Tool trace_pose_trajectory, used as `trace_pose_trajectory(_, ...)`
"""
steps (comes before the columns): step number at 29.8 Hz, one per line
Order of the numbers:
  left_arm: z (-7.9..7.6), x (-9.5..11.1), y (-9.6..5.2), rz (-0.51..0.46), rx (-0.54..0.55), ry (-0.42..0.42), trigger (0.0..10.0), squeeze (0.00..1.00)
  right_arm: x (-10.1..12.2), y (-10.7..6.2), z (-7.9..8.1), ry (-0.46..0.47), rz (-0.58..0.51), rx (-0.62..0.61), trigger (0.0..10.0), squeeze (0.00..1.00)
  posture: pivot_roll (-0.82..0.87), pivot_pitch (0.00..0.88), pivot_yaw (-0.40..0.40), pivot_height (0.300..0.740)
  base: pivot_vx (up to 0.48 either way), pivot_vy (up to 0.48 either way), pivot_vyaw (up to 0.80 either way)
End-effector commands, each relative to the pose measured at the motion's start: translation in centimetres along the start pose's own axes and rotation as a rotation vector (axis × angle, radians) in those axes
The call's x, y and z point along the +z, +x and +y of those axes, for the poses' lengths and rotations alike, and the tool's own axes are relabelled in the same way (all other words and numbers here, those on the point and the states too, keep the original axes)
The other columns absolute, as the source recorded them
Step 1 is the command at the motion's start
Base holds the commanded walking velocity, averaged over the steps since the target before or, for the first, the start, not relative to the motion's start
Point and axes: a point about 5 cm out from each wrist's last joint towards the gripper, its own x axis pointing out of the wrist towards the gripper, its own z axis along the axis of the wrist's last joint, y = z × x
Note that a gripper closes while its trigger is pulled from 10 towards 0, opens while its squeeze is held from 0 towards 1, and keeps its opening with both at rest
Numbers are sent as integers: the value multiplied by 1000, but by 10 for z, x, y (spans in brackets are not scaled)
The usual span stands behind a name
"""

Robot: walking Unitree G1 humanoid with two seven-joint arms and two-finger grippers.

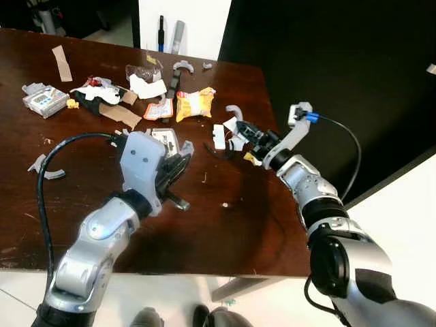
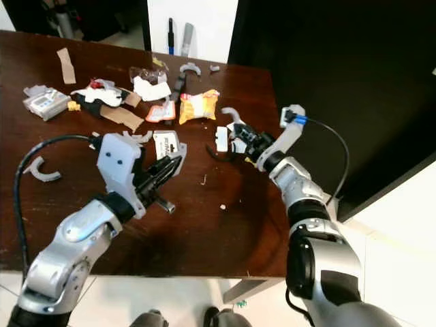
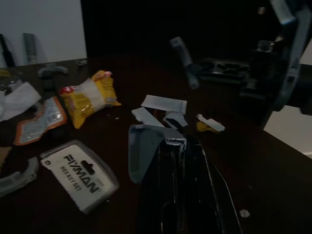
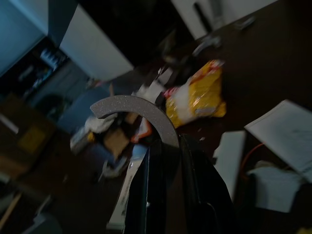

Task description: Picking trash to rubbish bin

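Observation:
Trash is scattered over a dark wooden table (image 1: 225,225): a yellow snack packet (image 1: 194,103), an orange packet (image 1: 158,109), white paper (image 1: 146,87) and white scraps (image 1: 219,136). My right gripper (image 1: 244,127) hovers over the scraps near the table's right side, shut on a grey curved plastic piece (image 4: 141,114) that sticks up past its fingertips. Closer to me, my left gripper (image 1: 180,163) hangs above the table beside a white FIXMAN label box (image 3: 80,175). It is shut on a grey plastic piece (image 3: 146,151).
Cardboard strips (image 1: 119,114), a small grey device (image 1: 44,100) and a grey arc (image 1: 48,170) lie on the table's left half. A dark wall (image 1: 340,61) stands just past the right edge, and white floor (image 1: 402,231) lies below it.

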Motion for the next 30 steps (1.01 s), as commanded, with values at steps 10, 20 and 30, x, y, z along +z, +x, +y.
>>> trace_pose_trajectory(10,33,-9,-12,34,205,-40,10000,0,12,-23,-30,-16,-59,-206,10000,0,225,122,-123,740,-119,0,0)
trace_pose_trajectory(20,30,-15,-14,49,216,-57,10000,0,-18,-11,-11,-58,47,-109,10000,0,206,135,-121,740,-355,0,0)
trace_pose_trajectory(30,24,-18,-10,60,178,-61,10000,0,-50,-3,12,-30,100,12,10000,0,211,130,-109,740,-374,0,0)
